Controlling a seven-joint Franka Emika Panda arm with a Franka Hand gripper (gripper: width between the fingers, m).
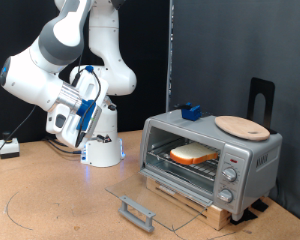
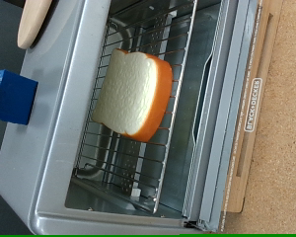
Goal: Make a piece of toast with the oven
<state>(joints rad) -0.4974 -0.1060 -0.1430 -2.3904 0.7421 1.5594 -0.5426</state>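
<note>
Toast lies in open oven, plate on top; jaws open.

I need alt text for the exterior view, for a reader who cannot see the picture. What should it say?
A piece of toast lies on the wire rack inside an oven whose glass door hangs open onto the wooden table. A round wooden plate and a small blue object rest on the oven's top. The white robot arm's gripper is raised at the exterior view's left, apart from the oven.
</note>
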